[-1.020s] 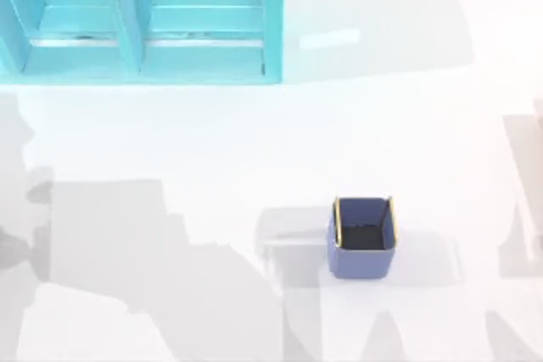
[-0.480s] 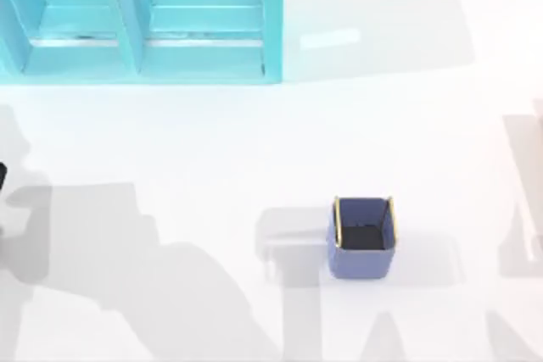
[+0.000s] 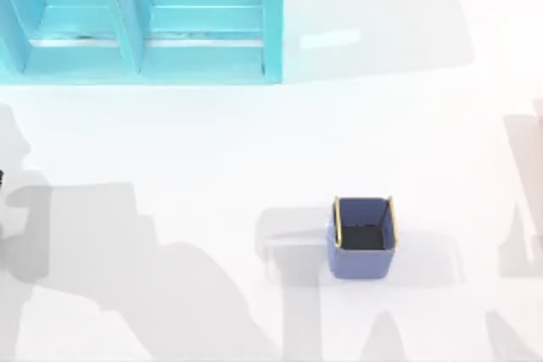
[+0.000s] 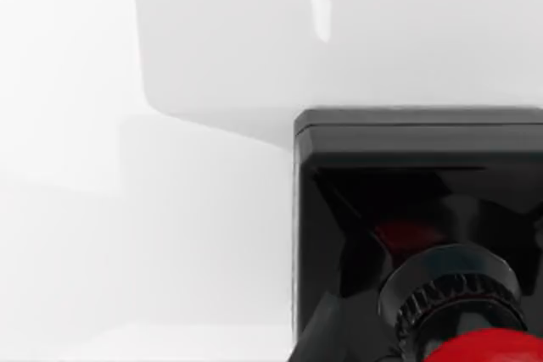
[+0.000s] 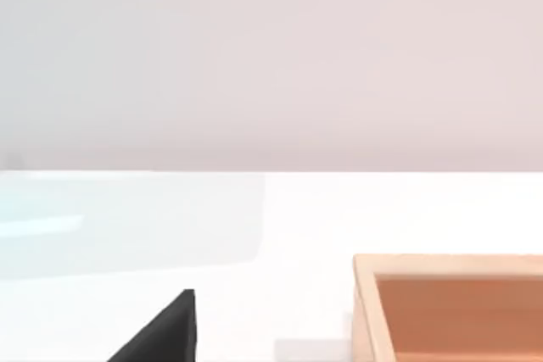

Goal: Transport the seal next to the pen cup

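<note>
In the left wrist view, the small glossy red seal with a rounded top (image 4: 485, 350) sits closest to the camera. A black ribbed collar (image 4: 450, 292) is touching it just beyond. Behind the collar stands a glossy black block (image 4: 407, 167) with a faint red reflection on its face. I cannot tell whether this block is part of the seal or of the arm. Whether the left gripper is spread, pressed together or pinching the seal cannot be told either.

On the white table (image 3: 212, 150), the small square periwinkle-blue pen cup with thin gold-yellow rim edges (image 3: 363, 239) stands upright. It is near the front edge and a little right of the middle, and its dark inside is open to the top camera. At the far left edge of the table, farther back than the cup and well apart from it, a black sliver of the left arm (image 3: 1, 178) pokes in.

In the right wrist view, a black wedge-shaped tip (image 5: 165, 334) lies low over the table. A tan open wooden box (image 5: 450, 303) is beside it but apart from it. The right gripper's state cannot be told.

Farthest back, at the far left of the table, stands the big turquoise shelf with upright dividers (image 3: 140, 19).
</note>
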{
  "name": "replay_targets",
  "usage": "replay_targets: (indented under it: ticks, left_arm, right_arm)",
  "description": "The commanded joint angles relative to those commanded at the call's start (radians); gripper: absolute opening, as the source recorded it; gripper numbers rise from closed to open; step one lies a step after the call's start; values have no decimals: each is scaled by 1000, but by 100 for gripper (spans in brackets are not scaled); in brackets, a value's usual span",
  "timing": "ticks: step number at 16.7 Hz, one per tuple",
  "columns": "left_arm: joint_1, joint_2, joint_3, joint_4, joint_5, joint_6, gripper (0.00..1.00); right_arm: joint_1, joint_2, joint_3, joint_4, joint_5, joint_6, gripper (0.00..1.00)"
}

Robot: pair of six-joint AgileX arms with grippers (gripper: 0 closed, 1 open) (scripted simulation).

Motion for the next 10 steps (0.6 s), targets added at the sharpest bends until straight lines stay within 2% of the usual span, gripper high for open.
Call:
replay_targets:
  ticks: [4,10]
  left_arm:
    - [0,0,0,0,0,0,2]
    - [0,0,0,0,0,0,0]
  right_arm:
    - [0,0,0,0,0,0,100]
    - [0,0,0,0,0,0,100]
